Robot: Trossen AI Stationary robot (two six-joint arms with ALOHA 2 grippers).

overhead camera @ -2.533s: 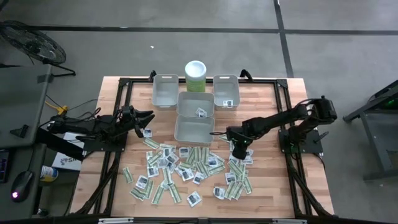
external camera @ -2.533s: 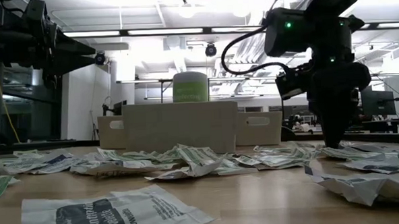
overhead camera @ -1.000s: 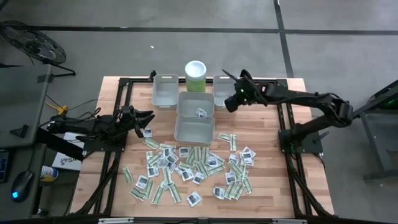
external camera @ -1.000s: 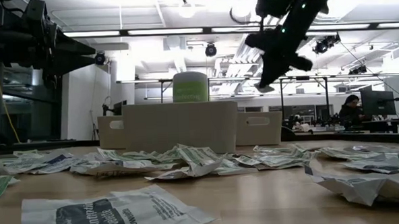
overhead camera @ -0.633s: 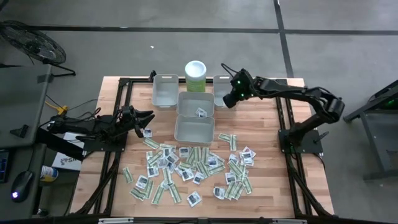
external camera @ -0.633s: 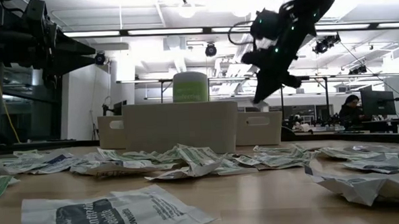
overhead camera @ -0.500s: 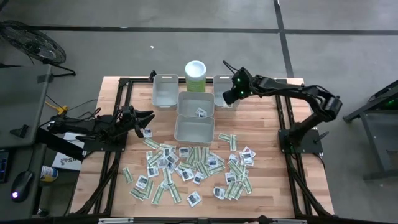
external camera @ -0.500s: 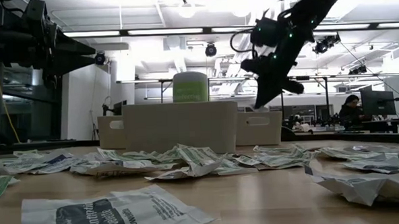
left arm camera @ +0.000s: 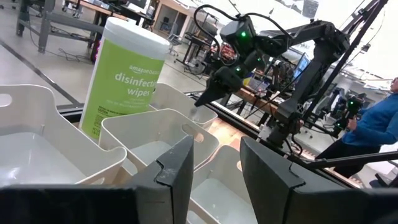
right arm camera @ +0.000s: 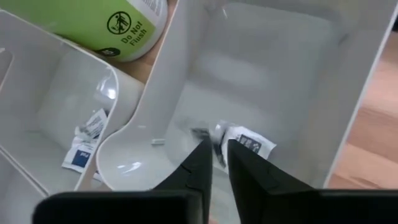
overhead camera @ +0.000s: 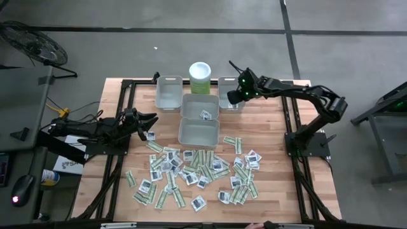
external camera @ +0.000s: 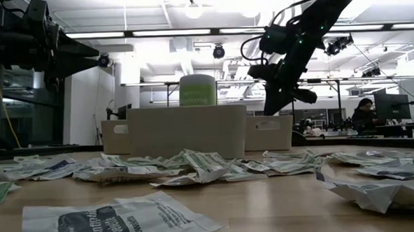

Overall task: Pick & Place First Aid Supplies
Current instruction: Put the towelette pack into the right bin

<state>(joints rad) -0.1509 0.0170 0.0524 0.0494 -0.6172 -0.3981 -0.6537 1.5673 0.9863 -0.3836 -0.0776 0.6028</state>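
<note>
The first aid supplies (overhead camera: 197,168) lie scattered as flat packets over the near half of the table. My right gripper (overhead camera: 231,98) hangs slanting down over the far right grey bin (overhead camera: 231,86). Its fingers stand a narrow gap apart (right arm camera: 219,152). One white packet with dark print (right arm camera: 249,140) shows just past the fingertips, down inside that bin. My left gripper (overhead camera: 150,121) waits level at the table's left, open (left arm camera: 216,180), with nothing between its fingers. My right gripper's fingertips (right arm camera: 205,149) stand right at the near end of the white packet (right arm camera: 224,130) inside the bin. I cannot tell whether they touch it.
A far left bin (overhead camera: 169,93) and two middle bins (overhead camera: 200,102) (overhead camera: 198,133) stand beside the right one. One middle bin holds a packet (overhead camera: 205,115). A green wipes canister (overhead camera: 200,77) stands at the far edge. A person sits in the room beyond (external camera: 364,112).
My right gripper has gone toward the table's far edge and up until it hangs over the far right bin, rolling a little on the way. My left gripper has kept still.
</note>
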